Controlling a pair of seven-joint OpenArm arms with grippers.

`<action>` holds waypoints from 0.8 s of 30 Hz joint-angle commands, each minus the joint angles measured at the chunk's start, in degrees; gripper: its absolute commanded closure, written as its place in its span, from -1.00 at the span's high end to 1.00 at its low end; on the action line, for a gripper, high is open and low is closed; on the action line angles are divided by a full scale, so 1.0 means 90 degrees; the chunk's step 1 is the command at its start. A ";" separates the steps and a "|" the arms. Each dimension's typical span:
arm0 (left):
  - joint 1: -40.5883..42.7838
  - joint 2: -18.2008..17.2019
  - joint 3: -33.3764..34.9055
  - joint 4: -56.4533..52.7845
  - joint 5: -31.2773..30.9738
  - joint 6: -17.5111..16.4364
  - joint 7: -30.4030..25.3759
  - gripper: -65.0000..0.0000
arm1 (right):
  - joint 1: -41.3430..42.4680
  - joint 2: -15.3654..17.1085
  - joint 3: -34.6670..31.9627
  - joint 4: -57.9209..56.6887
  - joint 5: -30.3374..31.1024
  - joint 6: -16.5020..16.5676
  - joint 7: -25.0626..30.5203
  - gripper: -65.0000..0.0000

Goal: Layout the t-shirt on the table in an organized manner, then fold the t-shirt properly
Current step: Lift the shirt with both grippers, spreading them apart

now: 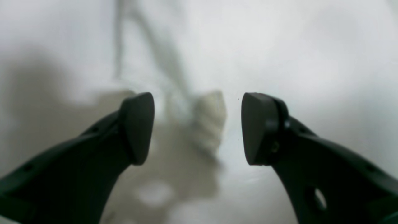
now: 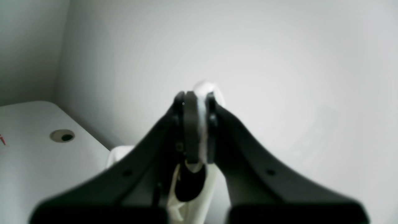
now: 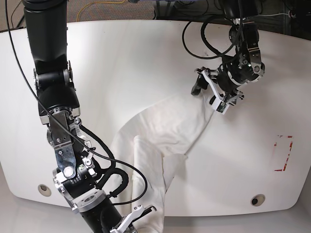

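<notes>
Two arms: one on each end of the shirt [image 3: 155,141], base view.
Left claw [image 1: 197,127]: upper right of base view, fingers spread wide, a tip of cloth between them, not gripped; blurred cloth below it in the wrist view.
Right claw [image 2: 199,124]: bottom centre of base view, clenched on a white fold of shirt, cloth visible between the pads in the wrist view.
Shirt: crumpled diagonal band across centre of table [image 3: 121,63], upper right down to bottom edge; print not visible.
Risk 1: shirt hangs at the table's bottom edge; a slipped grip likely lets it slide off.
Risk 2: only one end held, so pulling probably drags the bunch instead of spreading it.
Risk 3: left claw may pinch several layers.
</notes>
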 commanded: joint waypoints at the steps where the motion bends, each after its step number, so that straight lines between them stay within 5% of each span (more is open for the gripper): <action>1: -0.0093 0.0014 0.0149 -0.0108 -0.0110 -0.0011 -0.0273 0.28 | 0.0248 0.0021 0.0054 0.0081 -0.0017 -0.0080 0.0186 -1.00; 16: -0.0122 -0.0318 0.1174 -0.1163 -0.0120 0.0609 -0.0986 0.24 | 0.0151 0.0031 0.0084 0.0111 -0.0017 -0.0080 0.0186 -1.00; 19: -0.0122 -0.0327 0.1184 -0.1271 -0.0120 0.0609 -0.1084 0.02 | 0.0131 0.0031 0.0084 0.0120 -0.0027 -0.0080 0.0186 -1.00; 24: -0.0298 -0.0474 0.1174 -0.1525 -0.0120 0.0619 -0.1094 -0.85 | 0.0112 0.0031 0.0084 0.0120 -0.0036 -0.0070 0.0186 -1.00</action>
